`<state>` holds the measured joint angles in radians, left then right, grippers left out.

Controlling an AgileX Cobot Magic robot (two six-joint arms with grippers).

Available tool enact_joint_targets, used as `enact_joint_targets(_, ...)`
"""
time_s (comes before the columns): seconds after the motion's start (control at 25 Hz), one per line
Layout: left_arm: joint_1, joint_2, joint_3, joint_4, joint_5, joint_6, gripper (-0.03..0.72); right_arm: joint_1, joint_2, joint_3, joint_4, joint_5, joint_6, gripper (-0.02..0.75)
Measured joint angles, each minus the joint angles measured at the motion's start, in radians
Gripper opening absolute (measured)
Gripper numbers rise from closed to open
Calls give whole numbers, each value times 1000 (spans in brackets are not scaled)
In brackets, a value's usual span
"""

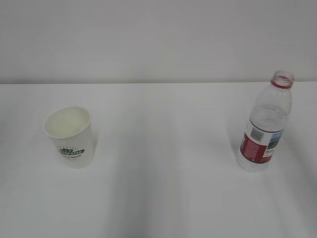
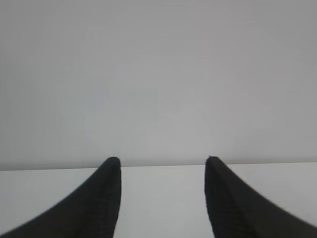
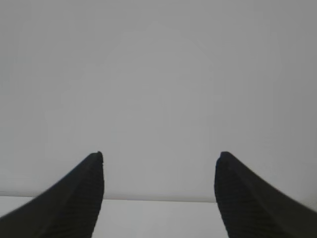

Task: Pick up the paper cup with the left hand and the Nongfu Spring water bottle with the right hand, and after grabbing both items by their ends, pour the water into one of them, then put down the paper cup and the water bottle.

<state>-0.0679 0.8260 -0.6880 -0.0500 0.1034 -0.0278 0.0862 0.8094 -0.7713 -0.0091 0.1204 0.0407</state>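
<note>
The white paper cup [image 1: 69,137] with a green logo stands upright on the left of the white table [image 1: 163,163], its cream inside showing. On the right stands the Nongfu Spring water bottle [image 1: 265,124], clear and ribbed, with a red neck ring, no cap and a red-and-white label. Whether water is in it I cannot tell. Neither arm appears in the exterior view. My left gripper [image 2: 163,161] is open, only table and wall between its black fingers. My right gripper [image 3: 161,156] is open wider, nothing between its fingers. Cup and bottle are out of both wrist views.
A plain pale wall [image 1: 158,39] rises behind the table's far edge. Bare white tabletop lies between the cup and the bottle and in front of them.
</note>
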Motion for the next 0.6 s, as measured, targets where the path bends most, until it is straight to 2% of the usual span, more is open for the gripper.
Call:
enact_joint_targets(0.4,0,88,0,50,-136,0,398,0,111,0,0,-42,0,529)
enact_joint_targets(0.6,0,158,0,50,-143,0,394,0,137,0,-4,-141,0,529)
